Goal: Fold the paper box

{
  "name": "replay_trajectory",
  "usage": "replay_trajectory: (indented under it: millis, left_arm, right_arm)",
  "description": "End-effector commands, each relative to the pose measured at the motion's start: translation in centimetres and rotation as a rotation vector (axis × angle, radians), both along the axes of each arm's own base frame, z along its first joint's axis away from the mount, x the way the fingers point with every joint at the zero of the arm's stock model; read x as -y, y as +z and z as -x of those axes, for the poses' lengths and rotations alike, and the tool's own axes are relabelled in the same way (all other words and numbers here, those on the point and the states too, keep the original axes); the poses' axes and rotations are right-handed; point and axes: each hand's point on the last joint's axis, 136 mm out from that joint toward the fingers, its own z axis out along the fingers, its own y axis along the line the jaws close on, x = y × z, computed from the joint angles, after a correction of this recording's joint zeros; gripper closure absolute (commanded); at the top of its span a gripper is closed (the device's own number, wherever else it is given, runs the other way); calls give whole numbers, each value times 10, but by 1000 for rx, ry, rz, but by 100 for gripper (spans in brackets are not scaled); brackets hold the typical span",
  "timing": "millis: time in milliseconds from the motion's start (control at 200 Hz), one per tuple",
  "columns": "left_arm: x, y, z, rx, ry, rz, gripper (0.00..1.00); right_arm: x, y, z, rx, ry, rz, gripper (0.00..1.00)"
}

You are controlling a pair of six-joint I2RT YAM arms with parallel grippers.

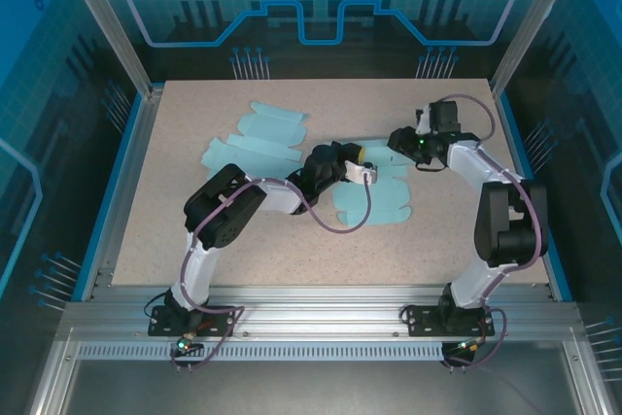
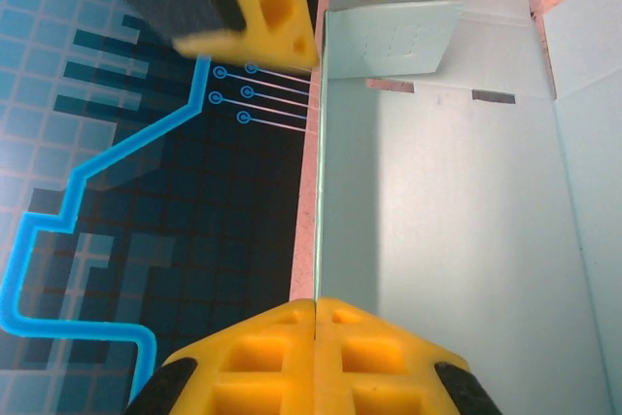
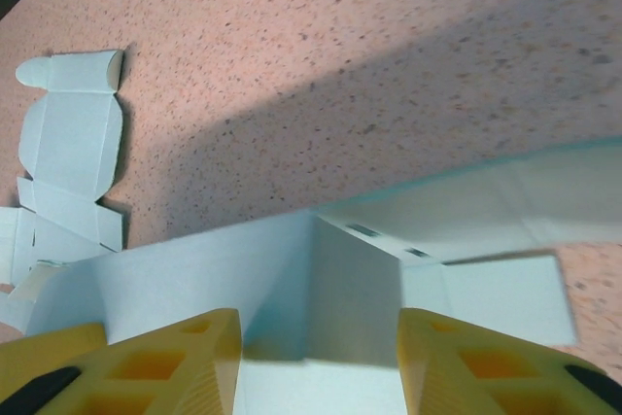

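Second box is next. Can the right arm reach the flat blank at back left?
Probably not directly: the left arm lies across the way, and the right gripper straddles the half-folded box.

**Parts hidden, cut or blurred**

From above, the left arm (image 1: pixel 292 191) hides the middle of the paper box (image 1: pixel 384 206); at the left wrist, the left gripper (image 2: pixel 316 306) is cut by the bottom edge, and blurred yellow fingers (image 2: pixel 267 17) by the top edge; at the right wrist, the right gripper (image 3: pixel 318 328) is cut below, the flat sheet (image 3: pixel 68 133) at left.
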Motion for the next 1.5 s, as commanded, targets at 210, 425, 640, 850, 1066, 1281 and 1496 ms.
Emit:
replay_trajectory:
  millis: [210,425,640,850,1066,1281,1496]
  left_arm:
    - [-6,6,-6,23,31,51,100]
    - [-14,8,-13,-41,54,141,100]
    - [-22,10,-16,-69,57,189,100]
    - [-23,8,-18,-70,62,189,100]
    - [-23,8,-17,-74,63,194,100]
    - [-24,8,-17,-76,65,194,100]
    - [-23,10,-17,-75,63,199,100]
  right_arm:
    - [57,-22,41,-42,-116,-32,53]
    - [49,-44,26,-28,-69,-92,53]
    - [40,-56,1,13,-2,-149,54]
    - [28,-60,-15,60,46,-190,53]
    - [20,-69,-26,32,56,-174,53]
    - [19,-75,-31,20,49,-170,53]
    - [19,-71,-33,34,51,-158,53]
